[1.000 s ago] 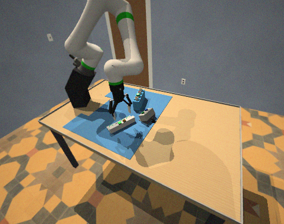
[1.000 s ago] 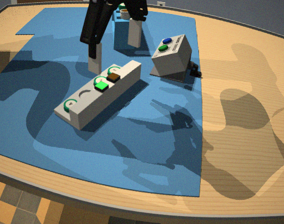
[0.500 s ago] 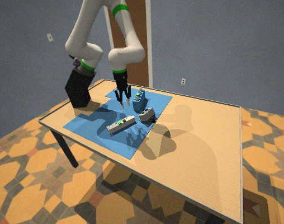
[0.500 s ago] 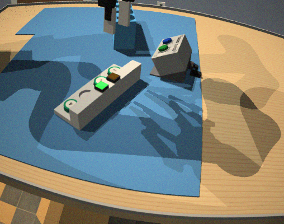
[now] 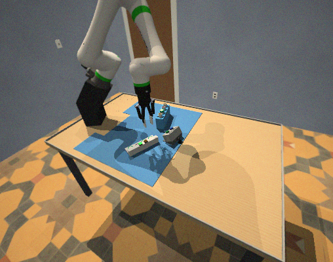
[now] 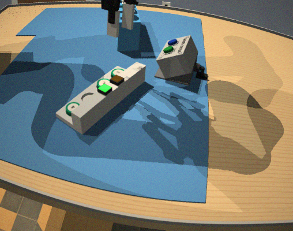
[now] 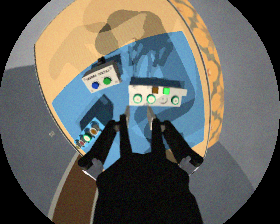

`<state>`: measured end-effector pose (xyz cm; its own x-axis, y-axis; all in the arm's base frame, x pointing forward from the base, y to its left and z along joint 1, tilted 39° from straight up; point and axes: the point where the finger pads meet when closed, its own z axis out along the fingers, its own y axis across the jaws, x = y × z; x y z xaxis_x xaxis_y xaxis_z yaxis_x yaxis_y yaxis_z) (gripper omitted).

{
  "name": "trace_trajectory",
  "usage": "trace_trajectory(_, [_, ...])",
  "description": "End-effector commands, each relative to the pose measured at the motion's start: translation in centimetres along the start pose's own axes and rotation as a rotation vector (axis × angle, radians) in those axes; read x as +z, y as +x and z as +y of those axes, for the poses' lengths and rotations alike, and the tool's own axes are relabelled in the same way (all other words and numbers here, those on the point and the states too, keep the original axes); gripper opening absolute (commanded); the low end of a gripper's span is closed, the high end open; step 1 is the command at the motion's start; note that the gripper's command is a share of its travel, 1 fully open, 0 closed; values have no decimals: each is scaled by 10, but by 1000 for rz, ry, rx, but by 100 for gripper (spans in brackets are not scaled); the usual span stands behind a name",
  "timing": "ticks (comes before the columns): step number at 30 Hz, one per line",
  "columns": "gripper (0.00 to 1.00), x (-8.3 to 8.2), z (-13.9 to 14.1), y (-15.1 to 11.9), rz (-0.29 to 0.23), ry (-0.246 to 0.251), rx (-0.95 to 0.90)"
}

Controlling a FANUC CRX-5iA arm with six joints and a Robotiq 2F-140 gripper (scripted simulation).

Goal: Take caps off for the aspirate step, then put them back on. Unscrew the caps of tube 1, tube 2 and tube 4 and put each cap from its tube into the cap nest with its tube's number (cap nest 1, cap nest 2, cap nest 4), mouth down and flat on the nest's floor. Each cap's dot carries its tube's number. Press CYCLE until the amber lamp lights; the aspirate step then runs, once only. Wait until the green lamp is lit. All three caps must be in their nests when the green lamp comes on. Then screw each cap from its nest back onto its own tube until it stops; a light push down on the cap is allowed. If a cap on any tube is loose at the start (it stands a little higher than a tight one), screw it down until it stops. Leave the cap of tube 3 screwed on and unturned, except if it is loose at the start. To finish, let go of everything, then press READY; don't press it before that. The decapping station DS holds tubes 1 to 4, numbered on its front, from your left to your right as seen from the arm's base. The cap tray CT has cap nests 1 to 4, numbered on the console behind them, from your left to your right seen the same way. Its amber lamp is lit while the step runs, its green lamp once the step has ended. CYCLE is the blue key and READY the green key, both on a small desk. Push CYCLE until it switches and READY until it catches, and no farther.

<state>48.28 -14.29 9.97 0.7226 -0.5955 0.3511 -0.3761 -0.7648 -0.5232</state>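
My gripper [image 5: 147, 122] [image 6: 120, 31] [image 7: 138, 110] hangs in the air above the blue mat, between the cap tray and the decapping station. Its fingers are drawn in to a narrow gap with nothing between them. The cap tray [image 5: 142, 145] [image 6: 108, 99] [image 7: 156, 97] holds three green-rimmed caps in its nests: one [image 6: 70, 108] at the near end and two [image 6: 103, 82] [image 6: 117, 71] at the far end. One nest [image 6: 87, 96] is empty. The green lamp [image 6: 104, 89] is lit and the amber lamp [image 6: 117, 79] is dark. The blue decapping station [image 5: 164, 120] [image 7: 90, 131] stands behind, mostly hidden in the exterior view.
The small grey desk [image 5: 172, 135] [image 6: 177, 59] [image 7: 100, 80] with the blue key [image 6: 172, 41] and the green key [image 6: 168, 49] stands to the right of the tray. The arm's black base [image 5: 91, 106] sits at the table's back left corner.
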Motion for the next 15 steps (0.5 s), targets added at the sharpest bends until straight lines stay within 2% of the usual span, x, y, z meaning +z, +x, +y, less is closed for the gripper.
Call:
trace_trajectory(1, [29, 18, 0, 1, 1, 0, 0])
trace_trajectory(8, [29, 53, 0, 1, 1, 0, 0])
trace_trajectory(10, [29, 53, 0, 1, 1, 0, 0])
trace_trajectory(15, [29, 78, 0, 1, 1, 0, 0])
